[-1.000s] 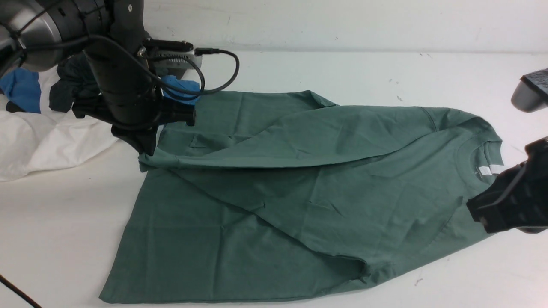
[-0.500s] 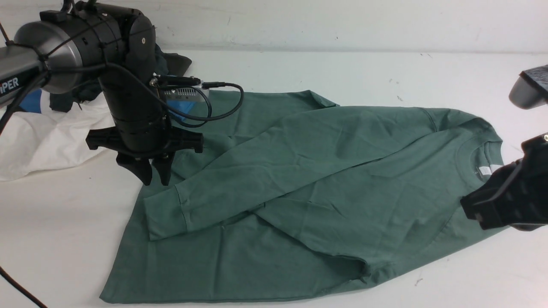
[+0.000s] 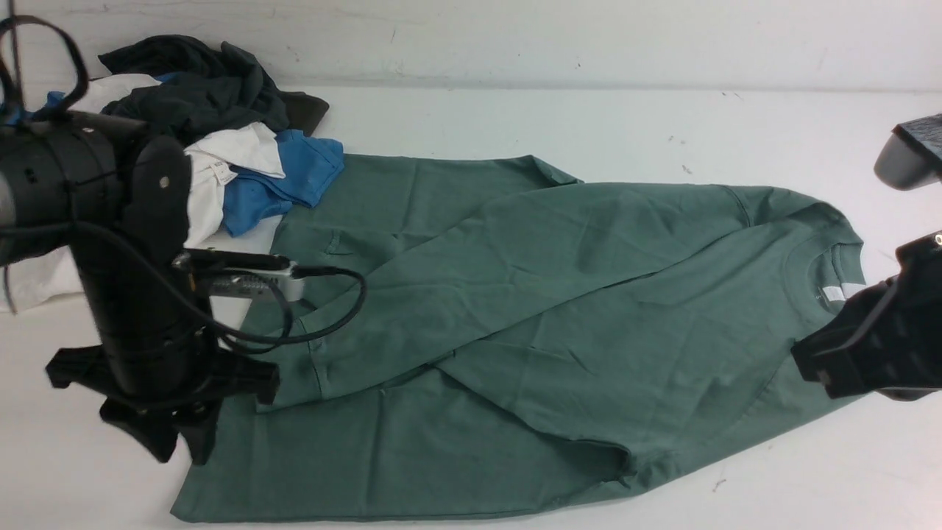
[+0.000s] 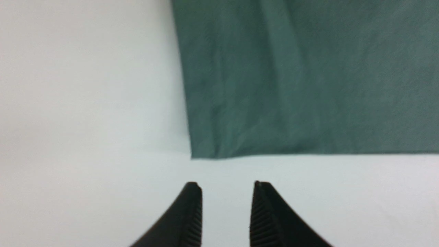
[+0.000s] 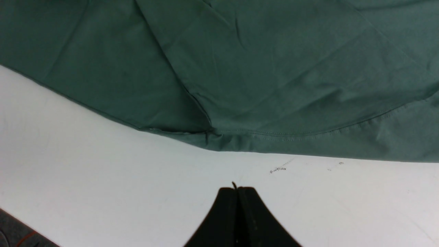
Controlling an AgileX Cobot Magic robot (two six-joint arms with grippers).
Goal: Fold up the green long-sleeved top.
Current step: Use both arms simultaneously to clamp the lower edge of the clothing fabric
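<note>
My left tool (image 4: 225,187) hangs with jaws apart, empty, over the desk (image 4: 85,103) just off a corner of the green top (image 3: 559,316) lying there. My right tool (image 5: 237,192) is pressed closed, empty, beside its edge.

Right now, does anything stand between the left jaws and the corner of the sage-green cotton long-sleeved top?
Nothing visible. Only bare white table lies between the left gripper, jaws open, and the corner of the sage-green cotton top.
</note>
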